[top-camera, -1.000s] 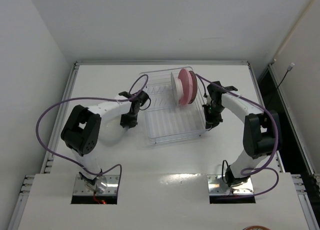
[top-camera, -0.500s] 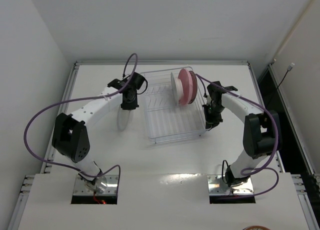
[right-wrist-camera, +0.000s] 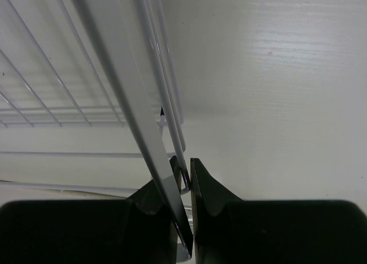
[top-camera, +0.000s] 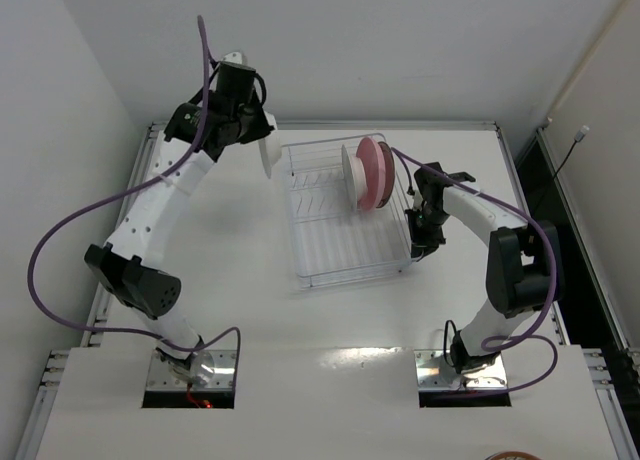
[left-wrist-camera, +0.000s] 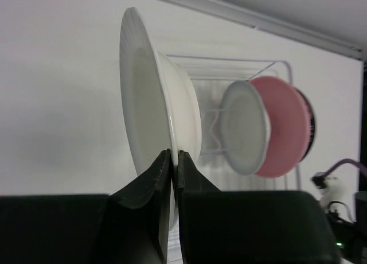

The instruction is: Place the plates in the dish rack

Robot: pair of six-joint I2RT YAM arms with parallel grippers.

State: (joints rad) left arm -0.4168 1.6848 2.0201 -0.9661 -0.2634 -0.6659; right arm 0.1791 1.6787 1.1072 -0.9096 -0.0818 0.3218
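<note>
My left gripper [left-wrist-camera: 174, 158] is shut on the rim of a translucent whitish plate [left-wrist-camera: 152, 97], held on edge, high above the table at the rack's back left; it shows in the top view [top-camera: 267, 152]. The dish rack [top-camera: 345, 250] holds three upright plates at its back right: a whitish plate [left-wrist-camera: 245, 127], the pink plate [top-camera: 375, 174] and a dark-rimmed plate [left-wrist-camera: 310, 126] behind it. My right gripper [right-wrist-camera: 184, 167] is shut on the rack's right side wire [right-wrist-camera: 172, 103], at the rack's right edge in the top view [top-camera: 420, 242].
The white table [top-camera: 200, 310] has a raised metal rim [top-camera: 320, 126] along the back and white walls close behind and to the left. Purple cables loop from both arms.
My left arm has lifted the whitish plate off the table at the rack's left and swung it up and back, now on edge at the rack's back left corner. The right arm has not moved.
</note>
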